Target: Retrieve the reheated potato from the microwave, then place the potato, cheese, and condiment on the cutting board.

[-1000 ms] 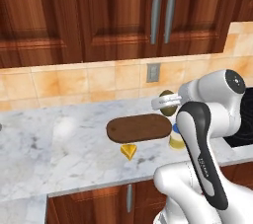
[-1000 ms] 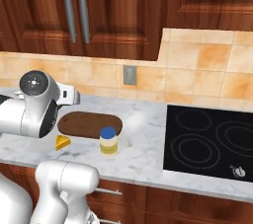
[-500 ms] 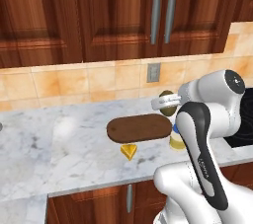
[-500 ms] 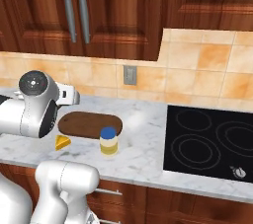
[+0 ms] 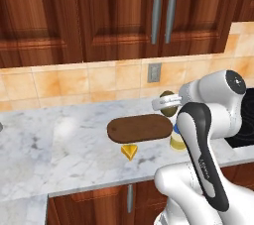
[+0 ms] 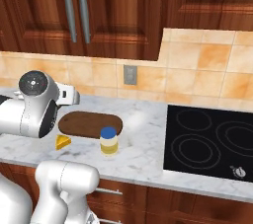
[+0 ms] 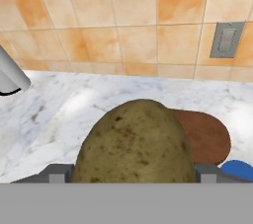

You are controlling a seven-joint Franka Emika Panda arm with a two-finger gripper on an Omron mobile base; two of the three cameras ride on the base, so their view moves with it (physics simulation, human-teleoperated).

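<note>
The potato, a speckled olive-brown lump, sits between the fingers of my gripper, which is shut on it. In the left base view the potato hangs just above the right end of the cutting board, a dark brown oval on the marble counter. The yellow cheese wedge lies in front of the board. The condiment, pale yellow with a blue cap, stands at the board's front right. The microwave is out of view.
A black cooktop is set into the counter to the right. Dark wood cabinets hang over the tiled backsplash, which carries a wall outlet. My own forearm blocks part of the condiment in the left base view.
</note>
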